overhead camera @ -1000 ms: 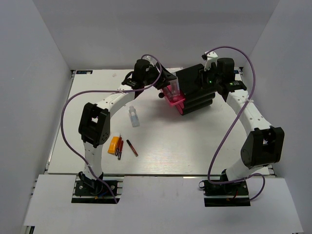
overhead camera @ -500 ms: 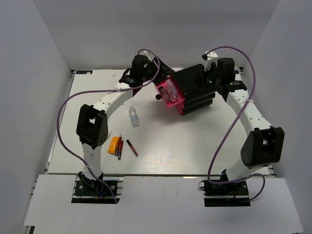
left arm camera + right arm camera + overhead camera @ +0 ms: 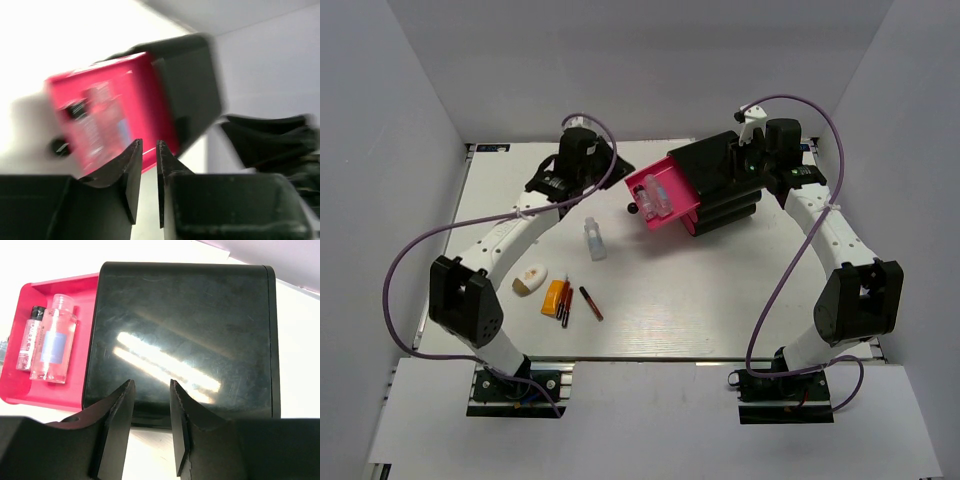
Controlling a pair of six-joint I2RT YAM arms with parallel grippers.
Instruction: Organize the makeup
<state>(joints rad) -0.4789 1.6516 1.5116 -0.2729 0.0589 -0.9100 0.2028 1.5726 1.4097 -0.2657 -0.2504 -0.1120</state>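
Observation:
The makeup is split between the table and the drawer. Two clear bottles [image 3: 653,194] [image 3: 52,337] lie in the open pink drawer [image 3: 675,212] of the black box [image 3: 720,180]. On the table are another clear bottle [image 3: 593,240], a white-tan piece [image 3: 528,280], an orange tube [image 3: 554,297] and thin pencils [image 3: 578,302]. My left gripper [image 3: 592,178] [image 3: 149,142] hangs left of the drawer, jaws a narrow gap apart, holding nothing. My right gripper [image 3: 750,165] [image 3: 151,382] is open and empty over the box's back edge.
The drawer's black knob [image 3: 632,210] sticks out towards the table's middle. The box has more drawers below the open one. White walls close in the table on three sides. Purple cables loop above both arms.
My left arm has drawn back to the left, away from the drawer, and its jaws have narrowed. The white-tan piece now shows from under the arm. The right arm has stayed put.

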